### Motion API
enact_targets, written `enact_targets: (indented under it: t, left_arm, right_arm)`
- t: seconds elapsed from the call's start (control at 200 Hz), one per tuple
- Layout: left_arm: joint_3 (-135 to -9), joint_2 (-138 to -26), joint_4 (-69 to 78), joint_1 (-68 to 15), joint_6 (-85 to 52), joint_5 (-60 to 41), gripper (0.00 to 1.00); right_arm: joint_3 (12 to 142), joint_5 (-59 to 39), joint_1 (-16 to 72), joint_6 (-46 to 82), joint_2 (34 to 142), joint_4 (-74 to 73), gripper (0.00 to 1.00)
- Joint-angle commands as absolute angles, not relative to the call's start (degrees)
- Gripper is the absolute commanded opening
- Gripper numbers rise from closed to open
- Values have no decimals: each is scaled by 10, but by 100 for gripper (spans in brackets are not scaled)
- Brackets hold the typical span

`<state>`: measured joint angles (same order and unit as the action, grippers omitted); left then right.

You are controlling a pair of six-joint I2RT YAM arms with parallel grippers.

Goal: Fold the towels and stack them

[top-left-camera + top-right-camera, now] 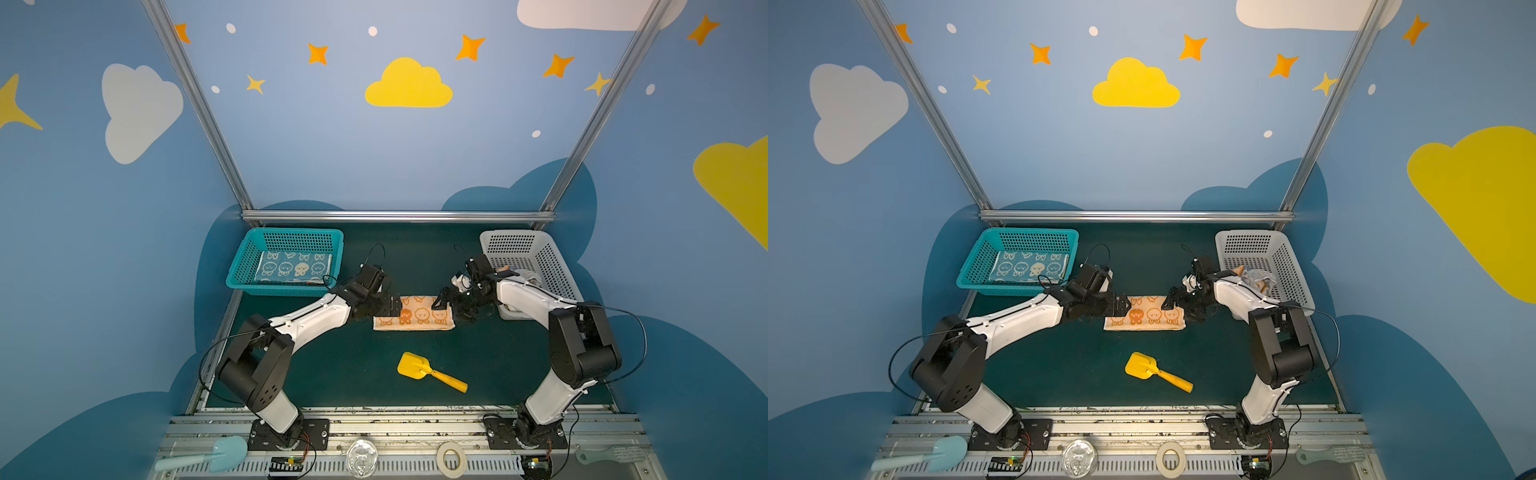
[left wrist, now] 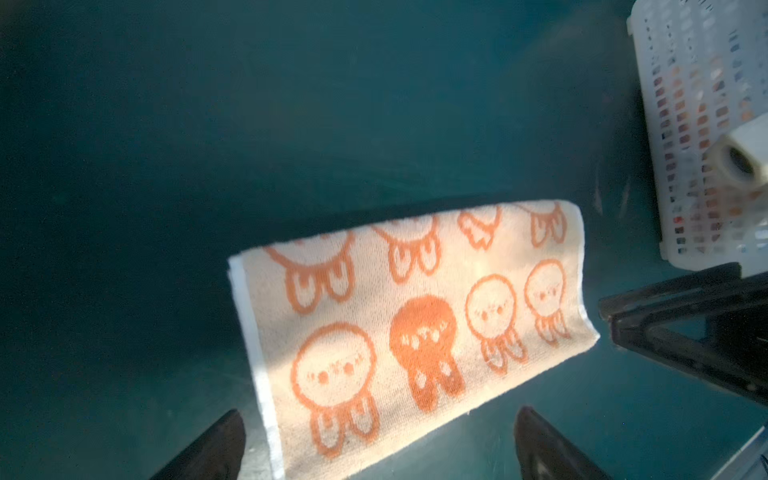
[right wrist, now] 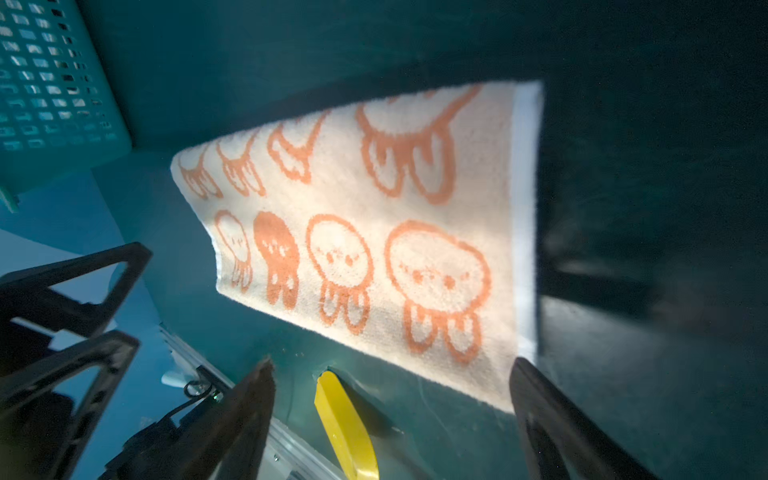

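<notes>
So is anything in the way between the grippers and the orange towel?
Nothing I can see. The left gripper and the right gripper are open at the two ends of the orange towel, with nothing between. The yellow scoop lies apart from it, nearer the front.

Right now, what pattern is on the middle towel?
Orange cartoon faces on cream towel; best in left wrist view.

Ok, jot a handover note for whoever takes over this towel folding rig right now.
Left hand and right hand: both open, holding nothing, at opposite ends of the orange towel.
Orange towel: on the mat, seemingly folded once.
Done: blue towel folded in the teal basket.
To do: finish the orange towel, stack it on the blue; crumpled cloth waits in the white basket.
</notes>
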<state>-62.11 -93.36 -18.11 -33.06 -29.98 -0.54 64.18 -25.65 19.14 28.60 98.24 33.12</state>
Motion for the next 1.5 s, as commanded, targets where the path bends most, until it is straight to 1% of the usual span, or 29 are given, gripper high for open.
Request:
enact_targets:
  t: [0.0, 0.25, 0.471, 0.586, 0.736, 0.836, 0.906, 1.036, 1.096, 1.186, 1.226, 1.307, 1.397, 1.497]
  left_arm:
    - [-648, -974, -284, -315, -259, 6, 100]
    - [-660, -1028, -285, -303, -262, -35, 100]
    - [-679, -1067, -274, -299, -260, -82, 96]
    - [-681, -1081, -277, -300, -256, -93, 89]
    - [-675, -1089, -286, -304, -248, -81, 80]
    - [-666, -1092, -282, -305, -245, -81, 71]
    - [-656, -1092, -271, -307, -243, -82, 61]
    - [-657, -1103, -267, -311, -242, -78, 54]
    - [-659, -1107, -266, -313, -241, -76, 46]
    - [-658, -1107, -260, -317, -242, -71, 31]
    - [-658, -1107, -259, -318, -243, -69, 25]
    - [-661, -1105, -259, -318, -242, -65, 20]
    - [-665, -1097, -269, -319, -240, -53, 9]
    - [-672, -1080, -283, -318, -233, -36, 3]
  right_arm:
    - [654, -214, 187, 264, 979, 381, 88]
    - [644, -204, 201, 261, 990, 373, 89]
    - [640, -179, 214, 261, 1018, 365, 89]
    - [642, -173, 220, 266, 1036, 357, 88]
    - [647, -178, 230, 273, 1062, 346, 89]
    - [647, -188, 237, 285, 1070, 332, 89]
    - [649, -197, 243, 292, 1074, 325, 88]
    - [651, -206, 250, 298, 1080, 321, 88]
    - [652, -206, 251, 299, 1081, 322, 88]
    - [653, -206, 255, 300, 1080, 322, 88]
    - [653, -206, 258, 301, 1081, 321, 88]
    - [655, -206, 263, 305, 1085, 321, 88]
    - [660, -210, 269, 306, 1089, 320, 88]
    - [665, -213, 277, 310, 1091, 320, 88]
